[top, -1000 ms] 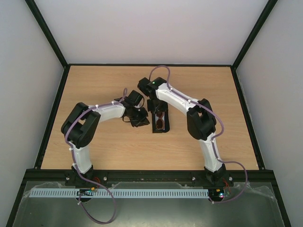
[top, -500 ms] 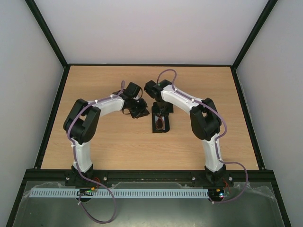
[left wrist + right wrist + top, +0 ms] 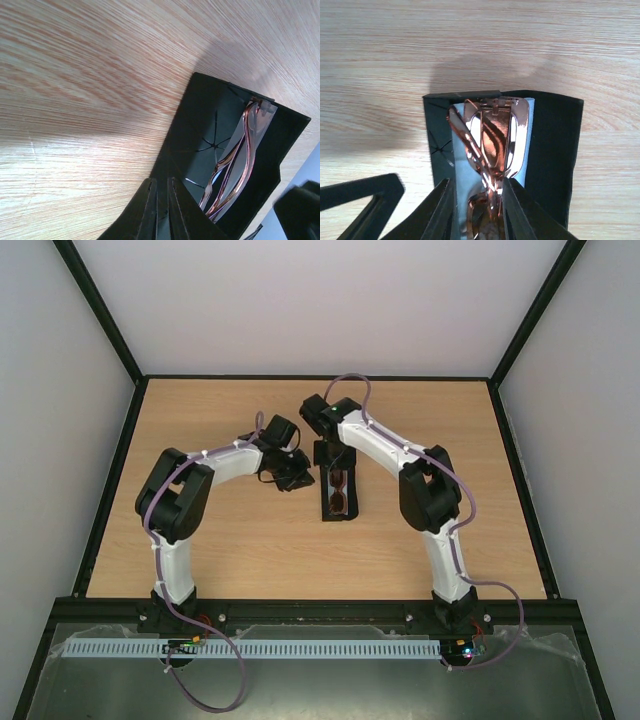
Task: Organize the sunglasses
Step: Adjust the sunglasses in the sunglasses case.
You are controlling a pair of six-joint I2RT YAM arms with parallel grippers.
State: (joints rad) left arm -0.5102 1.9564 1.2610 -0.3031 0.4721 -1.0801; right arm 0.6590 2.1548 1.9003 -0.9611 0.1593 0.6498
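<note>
The black case (image 3: 338, 512) lies open on the wooden table's middle. The brown sunglasses (image 3: 338, 490) lie folded inside it, on a light blue cloth (image 3: 461, 172). My right gripper (image 3: 330, 455) hangs over the case's far end. In the right wrist view its jaws (image 3: 479, 200) are open and straddle the sunglasses (image 3: 492, 140), with blue cloth showing beside the left finger. My left gripper (image 3: 300, 478) is at the case's left side. In the left wrist view its fingers (image 3: 162, 200) are slightly apart by the edge of the case's side flap (image 3: 200, 130), with the sunglasses (image 3: 240, 165) just beyond.
The wooden table (image 3: 220, 550) is ringed by a black frame and white walls. Part of the left gripper shows as a black shape (image 3: 365, 200) to the left of the case in the right wrist view.
The left gripper has moved up a little beside the case's left flap. The right gripper dipped over the case, then drew back toward its far end. The sunglasses stay in the case.
</note>
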